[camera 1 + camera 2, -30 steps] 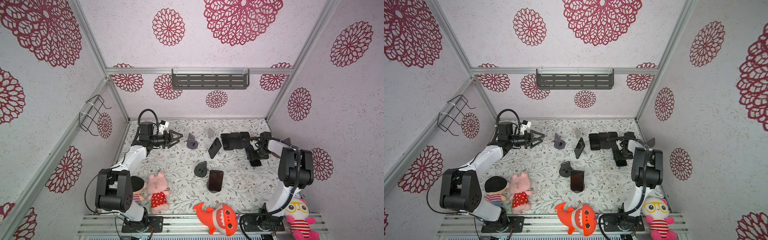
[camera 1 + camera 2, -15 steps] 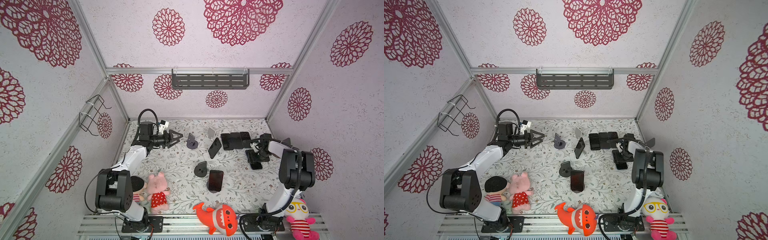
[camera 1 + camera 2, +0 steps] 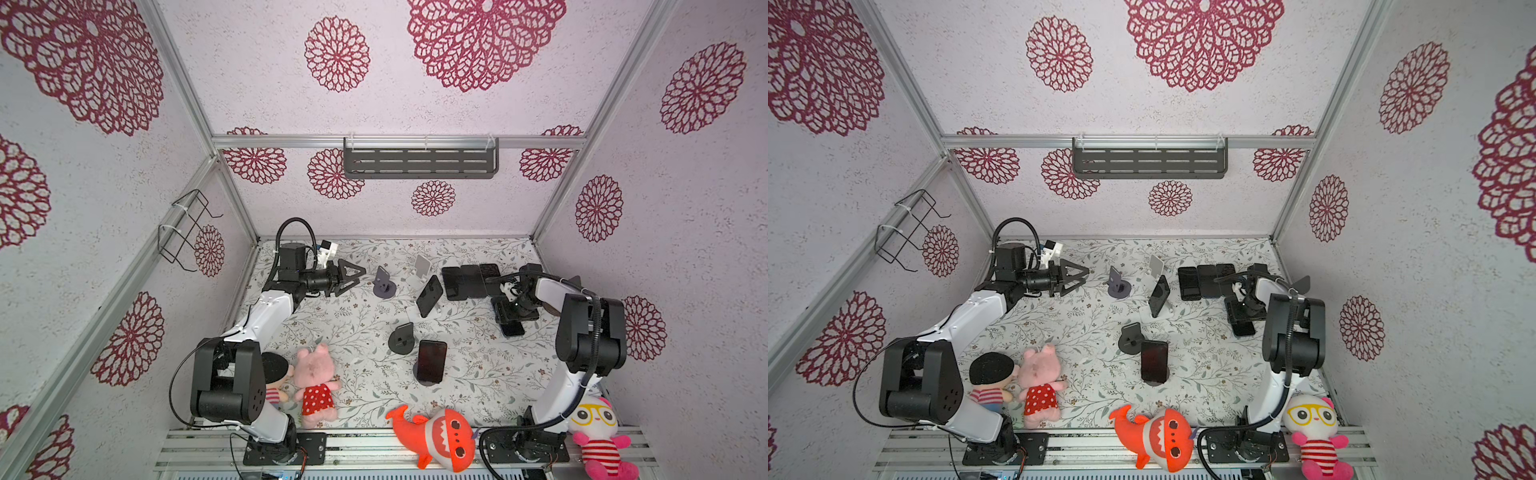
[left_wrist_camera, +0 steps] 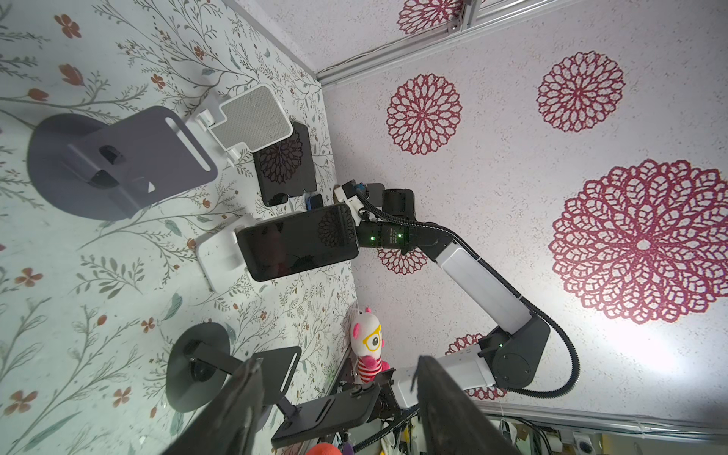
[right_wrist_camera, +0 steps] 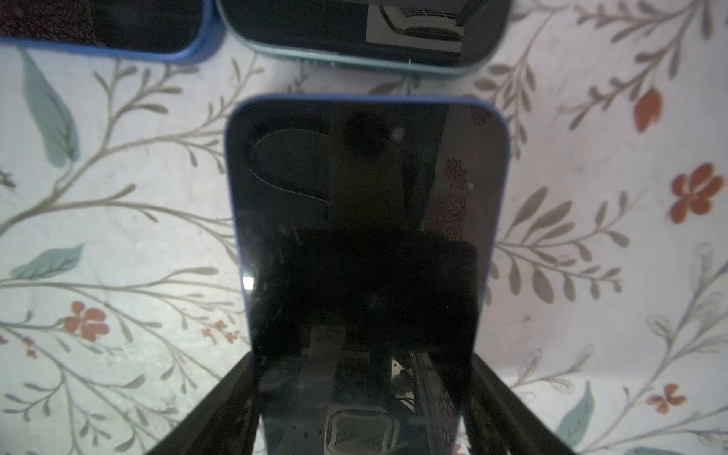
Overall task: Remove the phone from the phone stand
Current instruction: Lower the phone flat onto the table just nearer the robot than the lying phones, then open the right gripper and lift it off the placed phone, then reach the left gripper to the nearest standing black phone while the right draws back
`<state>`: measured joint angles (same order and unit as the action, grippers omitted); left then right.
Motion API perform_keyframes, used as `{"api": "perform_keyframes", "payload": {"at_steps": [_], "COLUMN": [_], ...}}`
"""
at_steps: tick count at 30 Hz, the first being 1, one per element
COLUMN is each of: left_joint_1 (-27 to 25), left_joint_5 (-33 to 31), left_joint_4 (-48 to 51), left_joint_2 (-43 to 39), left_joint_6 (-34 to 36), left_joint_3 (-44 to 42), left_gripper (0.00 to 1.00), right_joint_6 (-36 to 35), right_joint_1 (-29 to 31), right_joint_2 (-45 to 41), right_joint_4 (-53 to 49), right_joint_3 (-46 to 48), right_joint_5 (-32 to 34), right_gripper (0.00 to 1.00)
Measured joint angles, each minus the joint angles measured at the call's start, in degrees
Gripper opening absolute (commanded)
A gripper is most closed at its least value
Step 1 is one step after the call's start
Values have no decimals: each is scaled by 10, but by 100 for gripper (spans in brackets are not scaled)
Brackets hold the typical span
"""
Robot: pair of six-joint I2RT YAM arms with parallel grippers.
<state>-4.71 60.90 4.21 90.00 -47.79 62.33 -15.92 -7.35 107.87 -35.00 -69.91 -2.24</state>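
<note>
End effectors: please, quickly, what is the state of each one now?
Left end effector: open, holding nothing.
Right end effector: jaws on both sides of the blue-edged phone; grip cannot be told.

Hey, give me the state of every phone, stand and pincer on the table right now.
left pincer: open, empty
right pincer: astride the blue-edged phone, grip unclear
blue-edged phone: lying flat
phone on white stand: leaning in it
phone on dark stand: propped in it
grey stand: empty
back white stand: empty
dark round stand: empty
row of phones: lying flat
</note>
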Motion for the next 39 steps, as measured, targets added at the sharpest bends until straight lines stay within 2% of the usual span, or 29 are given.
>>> {"api": "perform_keyframes", "payload": {"at_steps": [5,17,28,31,34,37,39], "left_joint_1": [0,0,0,-6,-24,-76,-132], "left_joint_5": [0,0,-9,-23,-52,-91,-116], "left_joint_4": [0,0,28,61,109,168,191], "left_joint_2": [0,0,0,0,-10,-43,-78], "left_joint_6": [0,3,30,67,136,226,283], "left_joint_3": [0,0,10,26,43,57,60], "left_gripper": [66,66,66,69,72,76,79], "right_joint_6": [0,4,50,84,120,154,180], "right_joint_1": [0,0,3,7,12,27,40], "right_joint_2": [1,-9,-166,-200,-224,-263,-301], "right_joint_4": [2,0,-2,-16,-34,-35,-34], "right_joint_3": [-1,-1,1,1,1,17,39], "right_joint_5": [-1,-1,-12,-25,-52,-81,-108], "right_gripper": [89,88,86,84,85,85,85]}}
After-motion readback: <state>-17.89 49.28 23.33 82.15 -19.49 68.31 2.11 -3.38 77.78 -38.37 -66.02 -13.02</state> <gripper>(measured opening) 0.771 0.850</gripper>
